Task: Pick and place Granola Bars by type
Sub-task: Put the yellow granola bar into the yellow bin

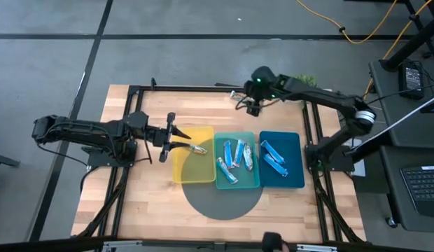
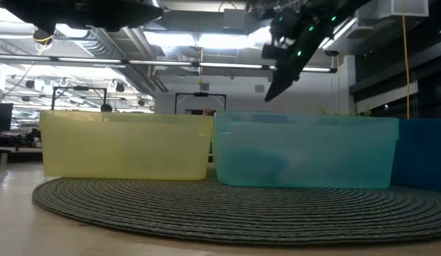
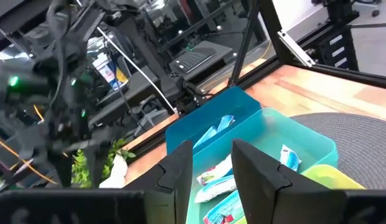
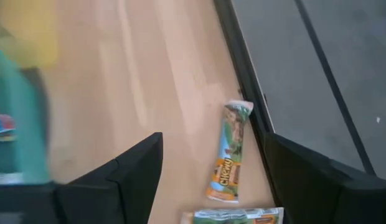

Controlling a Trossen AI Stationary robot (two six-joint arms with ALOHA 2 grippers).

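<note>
My left gripper [image 1: 182,140] [image 3: 211,155] hovers level over the yellow tray's [image 1: 192,168] left rim, open by a narrow gap with nothing between its fingers. One tan bar [image 1: 198,148] lies in that tray just beyond the fingertips. Several blue-and-white bars [image 1: 236,157] lie in the teal tray [image 1: 237,183], and two bright blue bars [image 1: 274,158] in the dark blue tray [image 1: 297,178]. My right gripper [image 1: 253,106] [image 4: 213,140] hangs open at the table's far edge, slanting down over a green-and-orange wrapped bar [image 4: 229,155] on the wood. A second such bar [image 4: 233,216] lies beside it.
The three trays stand side by side, the yellow and teal ones partly on a round grey mat [image 1: 224,203] [image 2: 227,206]. A black frame rail [image 4: 243,93] runs along the far table edge right next to the loose bars. A green plant [image 1: 304,80] lies at the far right. Bare wood lies left of the yellow tray.
</note>
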